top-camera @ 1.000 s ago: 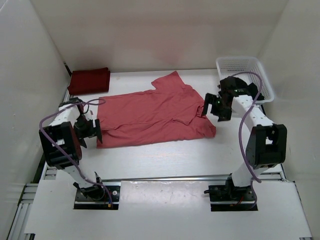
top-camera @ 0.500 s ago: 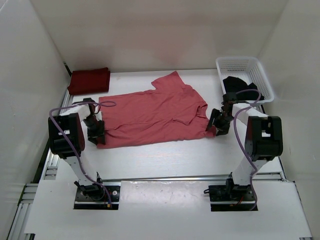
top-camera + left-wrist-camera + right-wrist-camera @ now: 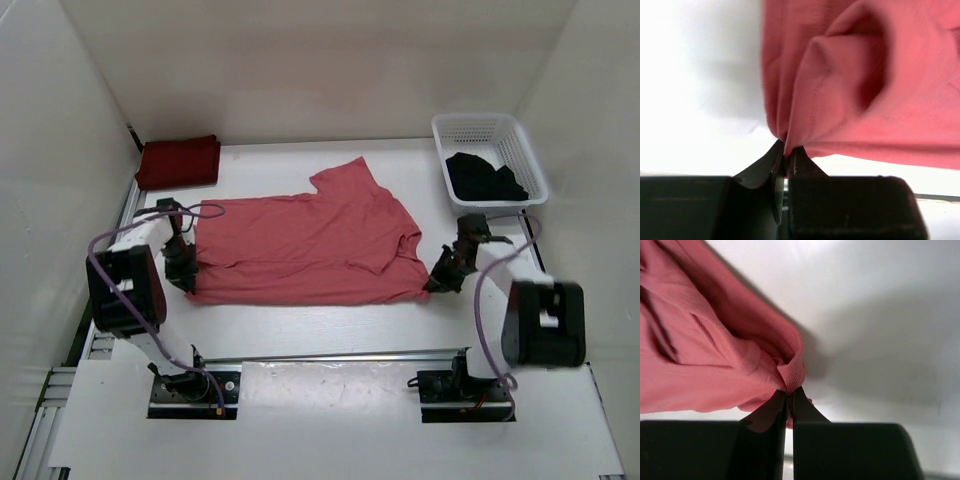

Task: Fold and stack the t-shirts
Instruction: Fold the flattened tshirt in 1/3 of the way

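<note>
A salmon pink t-shirt lies spread across the middle of the table. My left gripper is shut on its near left hem corner, the cloth bunched between the jaws. At the near right corner, by the neck edge, my right gripper is shut on the ribbed fabric. A dark maroon t-shirt lies folded at the back left. The black t-shirt sits crumpled inside the basket.
The white mesh basket stands at the back right. White walls close in the table on the left, back and right. A metal rail runs along the near edge by the arm bases.
Both grippers came down to the shirt's near corners and shut on the cloth. The pink shirt has since been drawn toward the near edge and lies flatter.
</note>
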`<state>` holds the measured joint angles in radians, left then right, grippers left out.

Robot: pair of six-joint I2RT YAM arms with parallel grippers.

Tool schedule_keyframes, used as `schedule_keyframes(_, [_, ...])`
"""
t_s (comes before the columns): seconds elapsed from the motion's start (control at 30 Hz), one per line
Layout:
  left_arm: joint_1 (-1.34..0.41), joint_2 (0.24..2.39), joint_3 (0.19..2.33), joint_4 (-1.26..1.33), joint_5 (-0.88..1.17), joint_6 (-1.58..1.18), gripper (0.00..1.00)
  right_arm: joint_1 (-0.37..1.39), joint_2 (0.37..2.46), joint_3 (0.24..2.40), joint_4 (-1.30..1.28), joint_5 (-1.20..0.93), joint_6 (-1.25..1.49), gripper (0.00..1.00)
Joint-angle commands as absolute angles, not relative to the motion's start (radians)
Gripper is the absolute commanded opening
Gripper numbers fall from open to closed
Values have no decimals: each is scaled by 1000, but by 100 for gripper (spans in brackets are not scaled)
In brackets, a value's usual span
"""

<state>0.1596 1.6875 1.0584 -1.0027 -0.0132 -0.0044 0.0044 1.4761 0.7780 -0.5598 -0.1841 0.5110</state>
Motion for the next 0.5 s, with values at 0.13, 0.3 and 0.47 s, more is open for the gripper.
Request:
schedule_keyframes(0.13, [198, 1468, 887, -1083, -158, 0, 16, -8, 980, 519, -777, -104, 753, 0])
schedule_keyframes(0.3, [207, 1410, 793, -1083, -254, 0, 29, -8, 796, 431, -840, -61, 876, 11])
schedule_keyframes(0.47, [207, 1378, 842, -1080, -379, 0, 60, -8, 796, 405, -841, -61, 855, 29])
